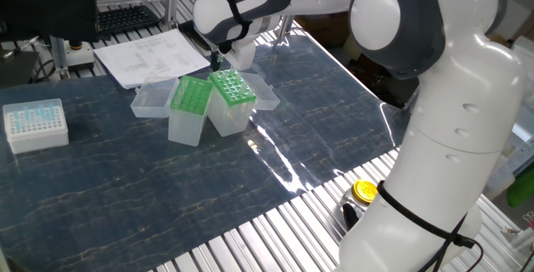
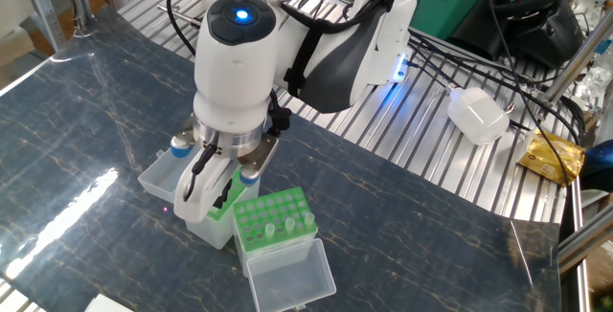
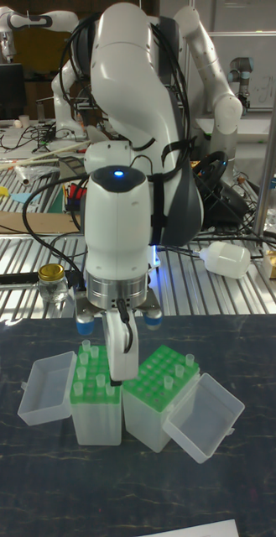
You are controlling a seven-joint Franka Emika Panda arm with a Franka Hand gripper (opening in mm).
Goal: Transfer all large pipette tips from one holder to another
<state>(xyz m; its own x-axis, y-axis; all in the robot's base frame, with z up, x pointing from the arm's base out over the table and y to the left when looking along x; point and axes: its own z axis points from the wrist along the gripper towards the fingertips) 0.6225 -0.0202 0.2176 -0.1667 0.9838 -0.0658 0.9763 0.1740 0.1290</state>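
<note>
Fingers [image 3: 119, 352] of the gripper [image 3: 115, 379] point straight down and stand close together, with only a narrow gap. Whether a tip is pinched between them cannot be told, since the arm's own body and cables hide that spot in every view.

Directly beneath the fingertips is one of two green-topped boxes of the same size, the receiving holder. Several large pipette tips [image 3: 81, 361] already stand upright in its rack, just beside the fingers. The other holder [image 3: 154, 411] touches that box on the far side from its open lid [image 3: 45, 386]. A few tips [image 2: 269, 228] remain seated in its green grid, a little apart from the fingers.

Judging by where the gripper hangs, the step in hand is at the receiving rack, whether or not a tip is still held. The transfer looks partly done, with tips left in the other holder.

Once it holds no tip, the gripper must rise clear and cross to the other holder's remaining tips.
</note>
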